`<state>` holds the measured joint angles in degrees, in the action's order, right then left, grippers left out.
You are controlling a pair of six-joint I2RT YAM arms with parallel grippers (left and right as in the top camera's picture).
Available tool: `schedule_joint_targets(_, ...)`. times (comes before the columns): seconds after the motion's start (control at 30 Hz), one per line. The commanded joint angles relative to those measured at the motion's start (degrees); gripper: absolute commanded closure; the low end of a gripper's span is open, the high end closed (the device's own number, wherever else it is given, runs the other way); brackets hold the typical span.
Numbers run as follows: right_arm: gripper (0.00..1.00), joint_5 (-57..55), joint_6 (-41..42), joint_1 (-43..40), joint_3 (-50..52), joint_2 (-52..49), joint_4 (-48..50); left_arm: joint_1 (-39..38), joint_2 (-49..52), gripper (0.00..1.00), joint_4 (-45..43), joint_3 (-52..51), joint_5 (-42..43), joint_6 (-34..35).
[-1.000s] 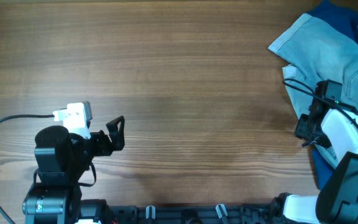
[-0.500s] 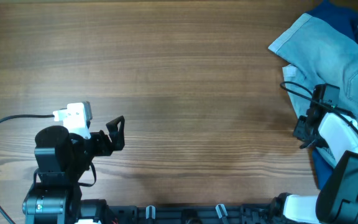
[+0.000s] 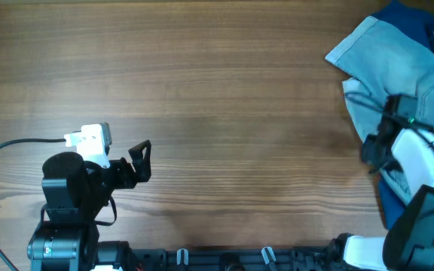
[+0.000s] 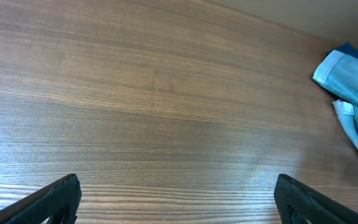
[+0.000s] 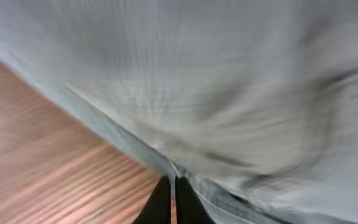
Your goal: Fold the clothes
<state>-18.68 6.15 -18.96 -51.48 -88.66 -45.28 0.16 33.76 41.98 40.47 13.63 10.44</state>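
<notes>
My overhead camera looks straight down on the table [image 3: 202, 75]. The left wrist view skims low across it toward the shorts [image 4: 353, 93], which fill my close-up right wrist view.

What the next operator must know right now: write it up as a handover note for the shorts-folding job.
Left gripper: open, over bare table, well away from the clothes.
Right gripper: shut, apparently pinching an edge of the denim shorts; the wrist view is blurred.
Shorts: bunched at the table's right edge, with a dark blue garment showing beside them.
Done: nothing folded.
Left: pull the shorts onto open table, spread flat, fold.
</notes>
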Motion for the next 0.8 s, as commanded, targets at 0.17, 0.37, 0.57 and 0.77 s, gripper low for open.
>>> schedule_joint_targets(0.17,0.96,8.68,-7.72,12.33,-26.91,10.43,-13.33,-0.04,-0.04,0.0,-0.59,1.05,1.14,0.55)
schedule_joint_targets(0.37,0.96,7.45,-7.67,16.83,-24.65,10.54,-14.78,-0.04,-0.04,0.0,-0.55,1.05,1.14,0.55)
schedule_joint_targets(0.57,0.67,7.13,-7.65,12.76,-18.71,1.7,-13.62,-0.04,-0.04,0.0,-0.57,1.05,1.14,0.55)
schedule_joint_targets(0.77,0.54,-0.11,-6.27,9.84,-16.61,-13.66,-15.45,-0.04,-0.04,0.0,-0.55,1.05,1.14,0.55)
